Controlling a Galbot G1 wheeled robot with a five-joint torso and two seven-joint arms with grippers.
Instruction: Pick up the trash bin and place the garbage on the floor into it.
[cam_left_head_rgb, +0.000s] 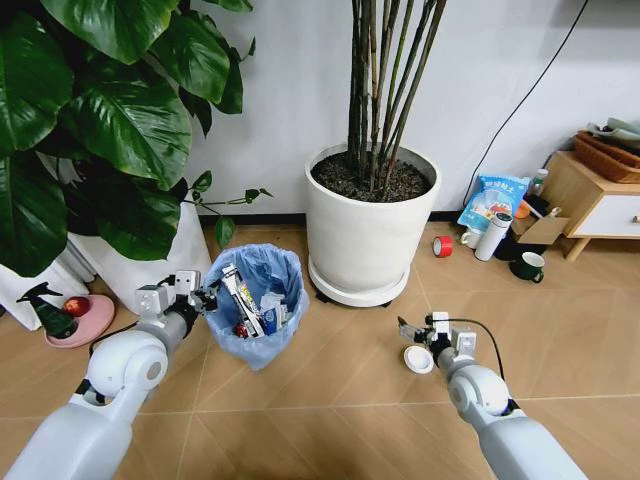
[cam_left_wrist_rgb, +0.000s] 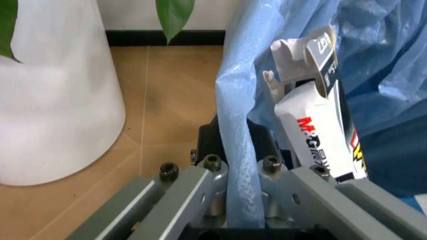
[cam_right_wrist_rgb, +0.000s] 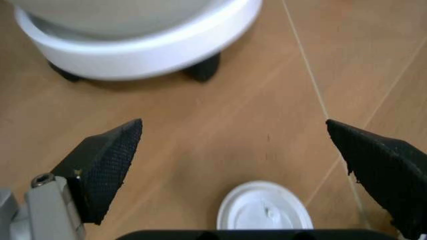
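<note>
Left pincer (cam_left_head_rgb: 205, 297) clamped on trash bin (cam_left_head_rgb: 256, 305) rim; right pincer (cam_right_wrist_rgb: 237, 150) spread wide above white lid (cam_right_wrist_rgb: 265, 213) on floor (cam_left_head_rgb: 340, 380).

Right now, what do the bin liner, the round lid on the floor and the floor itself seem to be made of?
The bin liner looks like thin plastic film: light blue, crinkled, half see-through. The round lid seems moulded plastic, white and smooth with a raised rim. The floor looks like wood-pattern tile, tan with thin pale joints; real wood cannot be ruled out.
</note>
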